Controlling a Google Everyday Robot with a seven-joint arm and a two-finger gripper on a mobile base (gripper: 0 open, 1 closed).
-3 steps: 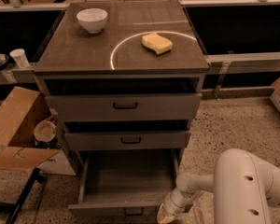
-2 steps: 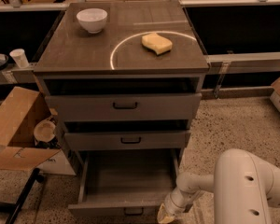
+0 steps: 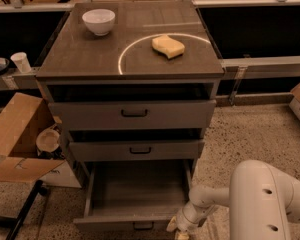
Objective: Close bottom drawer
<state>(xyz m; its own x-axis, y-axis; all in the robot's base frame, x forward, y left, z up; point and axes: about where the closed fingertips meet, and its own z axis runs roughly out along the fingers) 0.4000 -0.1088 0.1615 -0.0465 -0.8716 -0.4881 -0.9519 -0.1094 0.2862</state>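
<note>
The bottom drawer [image 3: 135,194] is pulled far out of the cabinet, its plain grey box empty and its short front panel [image 3: 125,225] with a small dark handle [image 3: 142,226] at the lower edge of the view. My gripper [image 3: 179,228] sits at the front right corner of that panel, low in the view, on a white arm [image 3: 262,204] reaching in from the lower right. The middle drawer [image 3: 137,150] and the top drawer [image 3: 132,114] stand slightly out.
A white bowl [image 3: 99,21] and a yellow sponge [image 3: 168,46] lie on the cabinet top [image 3: 90,59]. An open cardboard box [image 3: 17,139] stands on the floor at the left. A paper cup [image 3: 21,62] is on a ledge at left.
</note>
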